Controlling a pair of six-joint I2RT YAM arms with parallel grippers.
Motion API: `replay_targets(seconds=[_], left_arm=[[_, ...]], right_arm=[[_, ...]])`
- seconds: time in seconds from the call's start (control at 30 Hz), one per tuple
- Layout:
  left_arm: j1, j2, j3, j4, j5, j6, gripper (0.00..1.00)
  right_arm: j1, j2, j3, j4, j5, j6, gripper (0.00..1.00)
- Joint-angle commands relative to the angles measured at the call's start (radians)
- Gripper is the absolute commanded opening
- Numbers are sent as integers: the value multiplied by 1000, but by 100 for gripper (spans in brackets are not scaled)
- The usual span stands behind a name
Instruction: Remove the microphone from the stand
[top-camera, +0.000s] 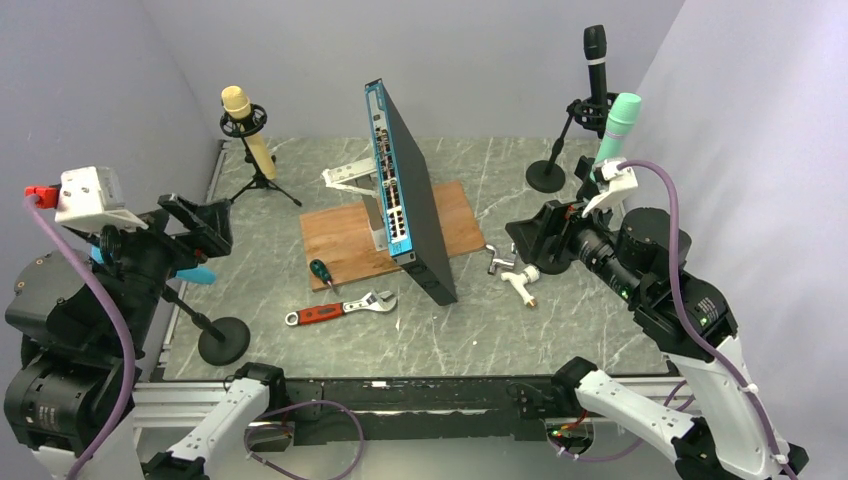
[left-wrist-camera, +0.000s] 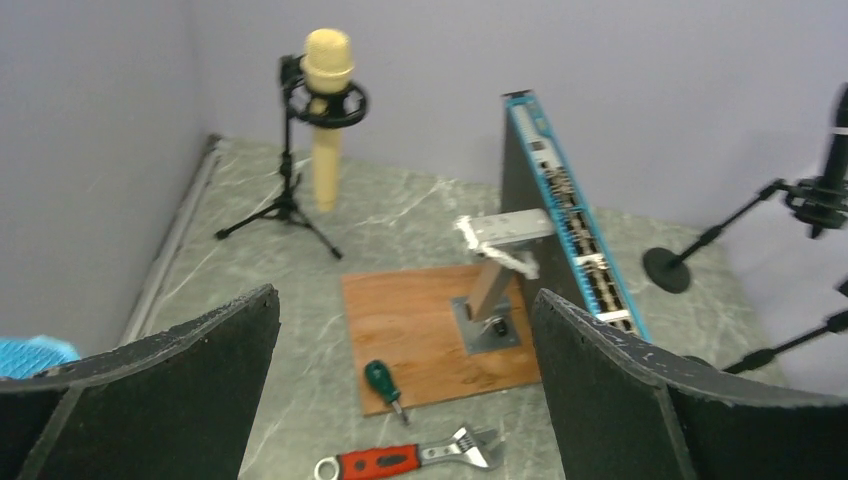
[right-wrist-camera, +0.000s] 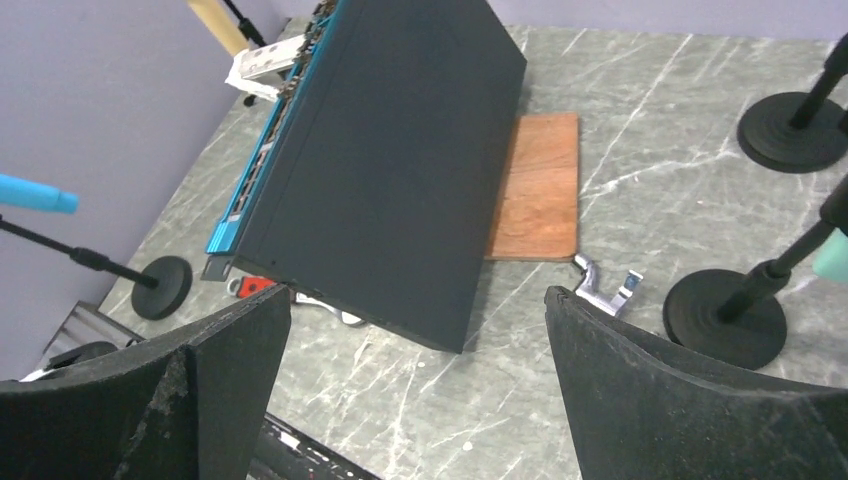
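Bench (top-camera: 560, 330) carrying four microphones, each in its stand. Yellow microphone (top-camera: 245, 125) on a tripod stand (top-camera: 262, 185), far left corner; black microphone (top-camera: 596, 60), far right corner; green microphone (top-camera: 618, 125), right edge; blue microphone (right-wrist-camera: 35, 195), left edge. Centre: one network box (top-camera: 405, 190) upright on one wooden board (top-camera: 340, 240). Nearer the front edge: one wrench (top-camera: 340, 308), one screwdriver (top-camera: 322, 272), two taps (top-camera: 515, 272). Left gripper (left-wrist-camera: 405, 300) and right gripper (right-wrist-camera: 417, 298): pincers apart, holding nothing.

A black switch (top-camera: 412, 195) stands on its edge, tilted, across a wooden board (top-camera: 340, 238), and a white bracket (top-camera: 350, 176) is at its left side. A green screwdriver (top-camera: 323, 272) lies at the board's near corner. A red wrench (top-camera: 340, 309) lies on the table near it, and a metal tap (top-camera: 516, 273) lies to the right of the switch.
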Motion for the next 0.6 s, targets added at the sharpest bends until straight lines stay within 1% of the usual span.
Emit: replay_targets(seconds=[0.0,0.2,0.33,0.4,0.57], left_arm=[[6,9,27,-159,-181,-33,99],[5,-44,-8,-203,-219,-87,99],[5,-75,-24,-217,-245,-97,99],[5,-88,-37,-226,-256,-100,98],[5,-151,-142,-230,-281,-120,96]], right_arm=[[-3,6,-5,60,-70,-15,100],[-3,16,3,51,-75,-24,100],[-3,30,2,47,-85,-23,100],[-3,43,2,43,-90,-20,100],[-4,61,10,35,-106,-12,100]])
